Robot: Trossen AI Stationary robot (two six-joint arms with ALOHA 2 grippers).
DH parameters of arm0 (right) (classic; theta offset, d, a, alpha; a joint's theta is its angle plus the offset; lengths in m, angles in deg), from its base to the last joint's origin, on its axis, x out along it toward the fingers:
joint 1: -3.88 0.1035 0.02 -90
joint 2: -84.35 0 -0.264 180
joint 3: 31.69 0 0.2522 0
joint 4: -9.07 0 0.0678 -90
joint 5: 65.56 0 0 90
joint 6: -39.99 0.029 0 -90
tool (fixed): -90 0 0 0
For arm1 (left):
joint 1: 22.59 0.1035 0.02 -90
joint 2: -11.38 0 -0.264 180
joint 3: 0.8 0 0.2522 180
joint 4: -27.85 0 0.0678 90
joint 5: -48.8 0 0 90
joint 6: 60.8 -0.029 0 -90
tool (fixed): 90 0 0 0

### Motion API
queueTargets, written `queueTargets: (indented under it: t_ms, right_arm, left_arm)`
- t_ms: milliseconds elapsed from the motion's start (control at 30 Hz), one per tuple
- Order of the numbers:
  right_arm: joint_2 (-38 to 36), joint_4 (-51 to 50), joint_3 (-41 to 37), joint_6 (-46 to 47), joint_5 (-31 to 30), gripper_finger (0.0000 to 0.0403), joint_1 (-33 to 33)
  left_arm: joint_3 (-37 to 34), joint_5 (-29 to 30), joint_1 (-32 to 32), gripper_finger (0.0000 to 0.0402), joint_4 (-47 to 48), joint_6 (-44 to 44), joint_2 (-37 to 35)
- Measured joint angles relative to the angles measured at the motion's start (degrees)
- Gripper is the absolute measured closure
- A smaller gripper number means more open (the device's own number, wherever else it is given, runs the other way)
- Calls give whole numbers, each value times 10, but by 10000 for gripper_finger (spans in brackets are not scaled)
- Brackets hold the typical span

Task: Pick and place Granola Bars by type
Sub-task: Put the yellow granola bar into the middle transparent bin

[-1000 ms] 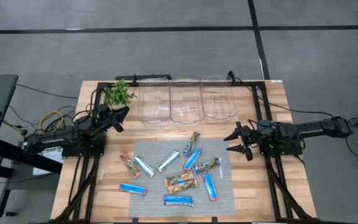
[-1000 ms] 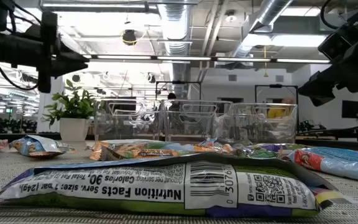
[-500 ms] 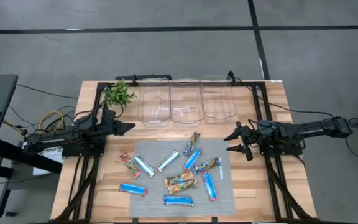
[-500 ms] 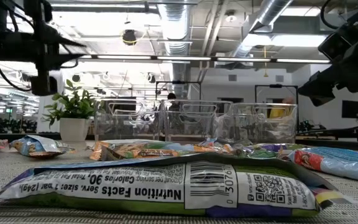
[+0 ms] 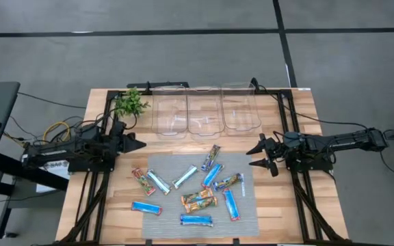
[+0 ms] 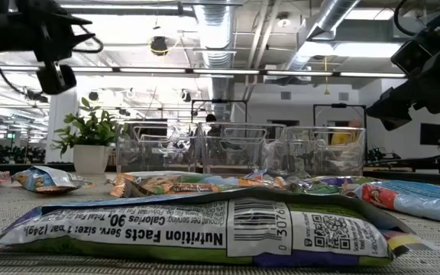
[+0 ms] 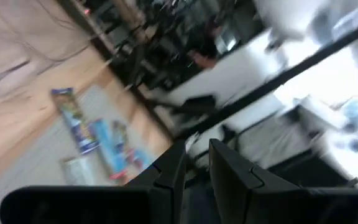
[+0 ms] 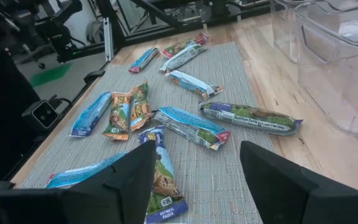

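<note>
From above, the flat foil-wrapped granola bars (image 5: 198, 186), blue, silver and orange, lie scattered on a grey woven mat (image 5: 248, 212) before three clear plastic bins (image 5: 204, 109). The left gripper (image 5: 138, 143), empty, hovers left of the mat; the right gripper (image 5: 254, 156), fingers spread, hovers right. In the blurred left wrist view its fingers (image 7: 232, 171) seem nearly clenched. The right wrist view shows bars between wide-apart fingers (image 8: 132, 180).

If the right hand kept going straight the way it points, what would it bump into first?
Probably the green-wrapped granola bar lying nearest it on the mat's edge. The open right hand points left toward the pile; its height is hard to judge.
</note>
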Motion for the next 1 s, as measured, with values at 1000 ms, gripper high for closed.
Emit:
queueTargets:
  t_ms: [1000]
  right_arm:
    - [0, 0, 0, 0, 0, 177, 0]
  left_arm:
    - [422, 86, -169, 339, 512, -711, 601]
